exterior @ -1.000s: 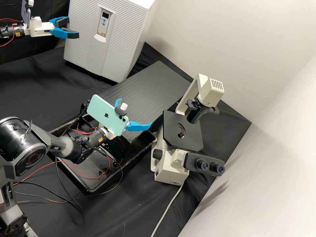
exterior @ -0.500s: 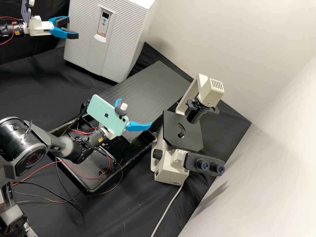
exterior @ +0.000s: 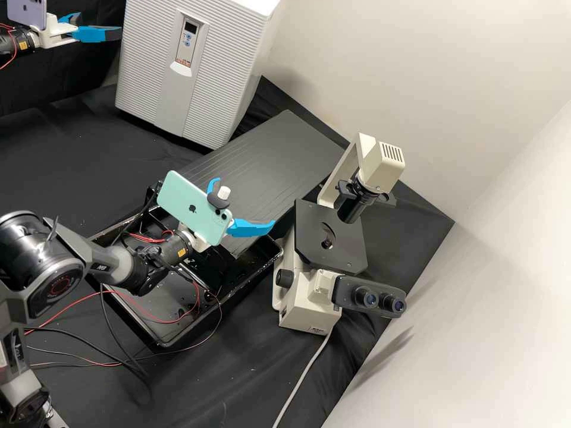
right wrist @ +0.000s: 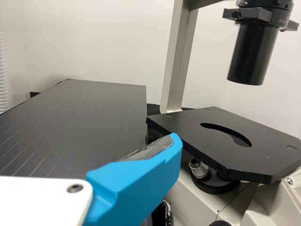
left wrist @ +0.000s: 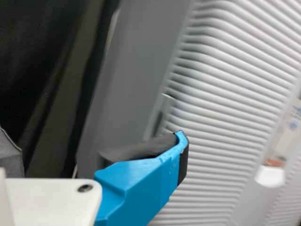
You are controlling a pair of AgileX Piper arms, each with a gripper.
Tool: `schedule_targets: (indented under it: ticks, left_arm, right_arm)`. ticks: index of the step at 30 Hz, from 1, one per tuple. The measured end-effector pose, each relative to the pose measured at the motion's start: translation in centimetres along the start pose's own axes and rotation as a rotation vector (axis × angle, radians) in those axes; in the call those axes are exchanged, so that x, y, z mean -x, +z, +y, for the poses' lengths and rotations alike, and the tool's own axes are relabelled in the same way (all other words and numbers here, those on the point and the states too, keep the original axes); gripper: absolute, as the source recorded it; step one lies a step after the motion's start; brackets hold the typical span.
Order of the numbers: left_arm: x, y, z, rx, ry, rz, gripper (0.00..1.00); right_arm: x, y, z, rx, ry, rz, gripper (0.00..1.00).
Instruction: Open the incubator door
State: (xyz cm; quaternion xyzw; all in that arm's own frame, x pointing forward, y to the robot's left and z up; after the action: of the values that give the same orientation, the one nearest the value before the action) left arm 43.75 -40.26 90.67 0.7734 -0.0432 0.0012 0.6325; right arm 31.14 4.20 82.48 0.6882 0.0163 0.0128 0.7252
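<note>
Black cloth (exterior: 53,139) lay below the left claw (exterior: 100,25), open beside the door (exterior: 151,74); poor angle could make it slip.

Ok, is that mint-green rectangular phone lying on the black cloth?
No, the mint-green phone is mounted on the robot's white right gripper with bright blue fingers.

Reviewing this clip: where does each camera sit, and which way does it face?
High view: fixed off the robot, looking forward and down on the white ribbed incubator and cream microscope with black stage; left gripper and right gripper show.
Left wrist view: at that wrist, facing the incubator's front, own gripper in frame.
Right wrist view: at that wrist, facing the microscope, own gripper in frame.
High and right wrist views share the microscope.
</note>
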Motion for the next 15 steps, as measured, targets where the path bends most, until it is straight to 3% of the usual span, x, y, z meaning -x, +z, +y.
schedule_targets:
  ticks: [9, 15]
  left_arm:
    - [0.0, -0.1, -0.1, -0.005, -0.013, 0.006, 1.00]
    - [-0.1, 0.9, -0.1, 0.033, -0.049, -0.091, 1.00]
  right_arm:
    - [0.0, 0.0, 0.0, 0.000, 0.000, 0.000, 1.00]
    - [0.0, 0.0, 0.0, 0.000, 0.000, 0.000, 1.00]
